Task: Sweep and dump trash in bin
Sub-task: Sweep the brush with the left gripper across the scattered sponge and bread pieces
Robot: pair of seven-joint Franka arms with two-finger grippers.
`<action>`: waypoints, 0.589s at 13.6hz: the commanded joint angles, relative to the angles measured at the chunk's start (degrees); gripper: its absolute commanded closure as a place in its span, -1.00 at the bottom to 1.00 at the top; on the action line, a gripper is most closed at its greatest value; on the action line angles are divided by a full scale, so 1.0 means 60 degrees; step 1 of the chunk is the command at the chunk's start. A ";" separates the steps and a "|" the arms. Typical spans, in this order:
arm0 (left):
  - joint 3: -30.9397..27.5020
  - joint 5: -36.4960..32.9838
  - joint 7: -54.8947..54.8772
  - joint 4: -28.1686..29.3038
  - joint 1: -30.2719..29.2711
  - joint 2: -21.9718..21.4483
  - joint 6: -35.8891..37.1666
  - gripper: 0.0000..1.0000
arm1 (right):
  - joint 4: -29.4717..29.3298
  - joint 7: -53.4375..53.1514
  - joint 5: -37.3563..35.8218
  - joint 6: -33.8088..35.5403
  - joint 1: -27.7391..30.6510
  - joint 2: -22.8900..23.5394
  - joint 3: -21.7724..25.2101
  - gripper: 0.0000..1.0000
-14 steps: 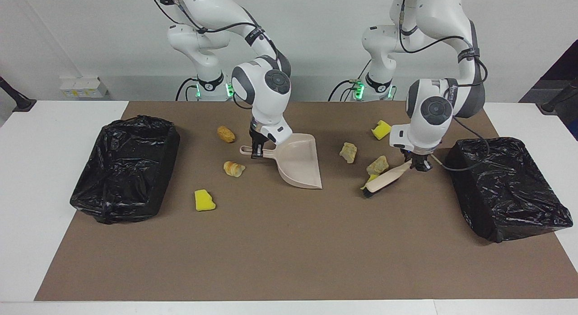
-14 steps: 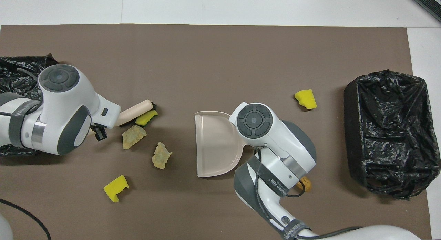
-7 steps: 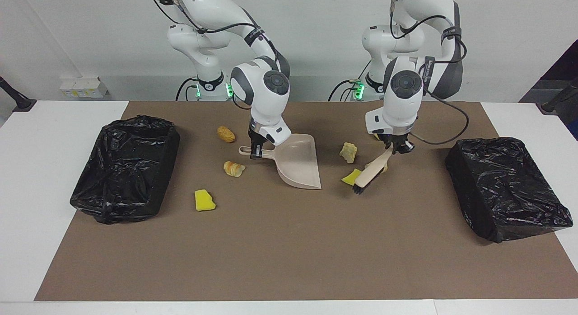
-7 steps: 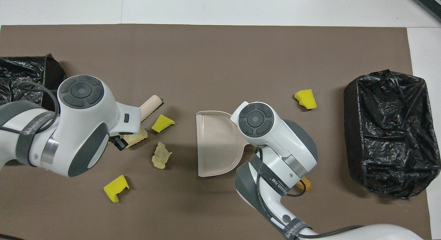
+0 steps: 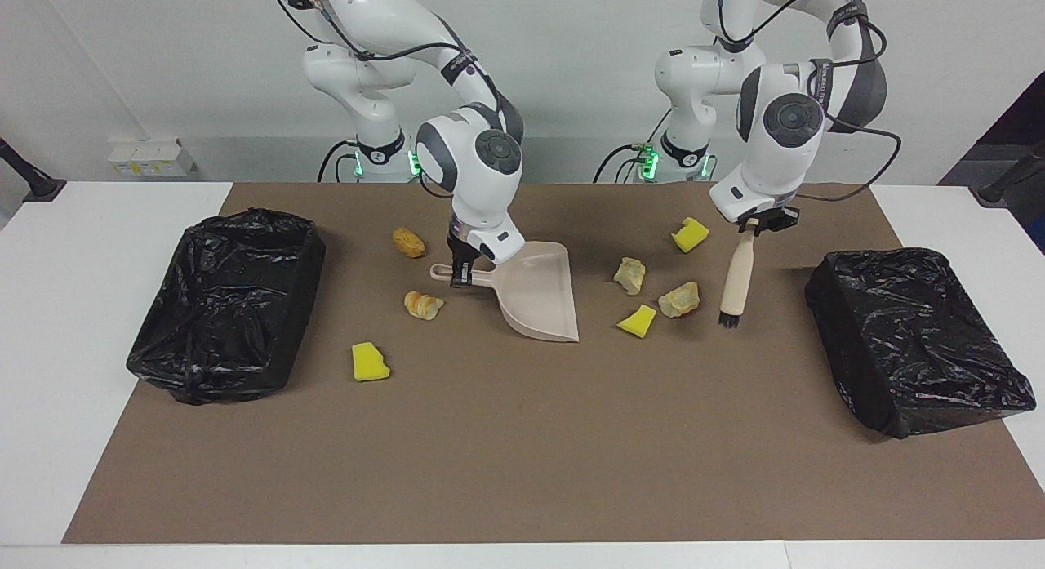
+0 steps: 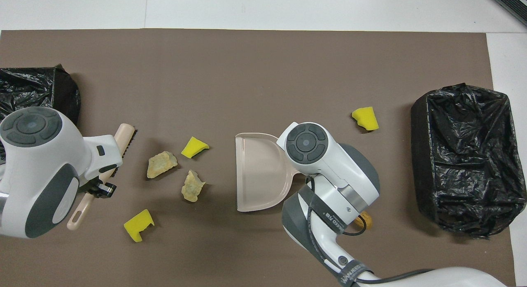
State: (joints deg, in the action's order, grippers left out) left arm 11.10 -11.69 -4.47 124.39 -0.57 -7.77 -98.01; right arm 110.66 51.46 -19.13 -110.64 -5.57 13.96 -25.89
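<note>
So far nothing is in the dustpan (image 5: 539, 295) or either black bin (image 5: 224, 304); all seven scraps of trash (image 5: 678, 300) lie on the brown surface (image 5: 522, 438). My right fingers (image 5: 462, 268) are clamped on the dustpan handle, its lip down. My left fingers (image 5: 755, 224) grip the brush (image 5: 735, 279), bristles raised well above the table. More sweeping and the dumping remain.
</note>
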 commanded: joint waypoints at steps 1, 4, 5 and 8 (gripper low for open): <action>-0.0267 0.0146 0.2013 0.1631 -0.0110 -0.1426 -0.0101 1.00 | 0.0278 -0.0140 0.0068 -0.0017 0.0137 -0.0144 -0.0093 1.00; -0.0356 0.0146 0.3654 0.2540 -0.0081 -0.2027 0.0190 1.00 | 0.0278 -0.0140 0.0068 -0.0017 0.0137 -0.0158 -0.0079 1.00; -0.0342 0.0218 0.4516 0.2863 -0.0081 -0.2189 0.0090 1.00 | 0.0278 -0.0140 0.0068 -0.0017 0.0137 -0.0158 -0.0079 1.00; -0.0298 0.0950 0.6393 0.3568 0.0327 -0.2147 -0.0480 1.00 | 0.0278 -0.0140 0.0068 -0.0017 0.0137 -0.0143 -0.0079 1.00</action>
State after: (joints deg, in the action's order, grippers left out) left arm 9.43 -7.83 27.13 141.82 -0.56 -18.75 -97.98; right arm 111.03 51.17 -19.13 -110.64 -5.56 13.96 -25.88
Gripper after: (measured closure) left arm 0.740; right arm 0.674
